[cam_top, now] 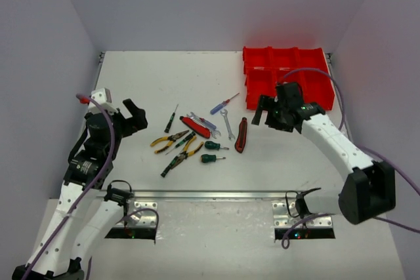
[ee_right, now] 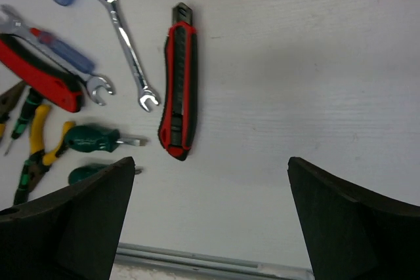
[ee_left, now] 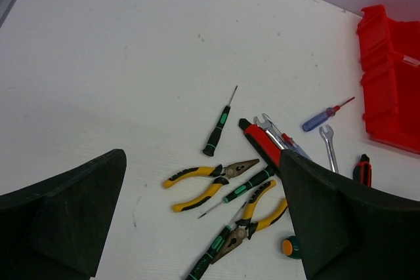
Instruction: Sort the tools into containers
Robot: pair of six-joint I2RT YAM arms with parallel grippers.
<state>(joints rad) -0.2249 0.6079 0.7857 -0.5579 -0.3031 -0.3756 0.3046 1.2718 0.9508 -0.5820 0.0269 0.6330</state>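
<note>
The tools lie loose in a cluster on the white table (cam_top: pixel 197 83): two yellow-handled pliers (ee_left: pixel 209 178), a thin green-black screwdriver (ee_left: pixel 218 126), a red cutter (ee_left: pixel 261 143), a blue-handled screwdriver (ee_left: pixel 320 118), silver wrenches (ee_right: pixel 128 44), stubby green screwdrivers (ee_right: pixel 92 139) and a red-black knife (ee_right: pixel 180 83). The red containers (cam_top: pixel 285 73) stand at the far right, showing nothing inside. My left gripper (cam_top: pixel 136 117) hangs open left of the cluster, above the pliers in its wrist view (ee_left: pixel 202 155). My right gripper (cam_top: pixel 266 115) is open and empty (ee_right: pixel 211 160), just right of the knife.
A metal rail (cam_top: pixel 210 195) runs along the table's near edge between the arm bases. Pale walls close in the left, back and right sides. Purple cables (cam_top: pixel 105 136) loop around both arms.
</note>
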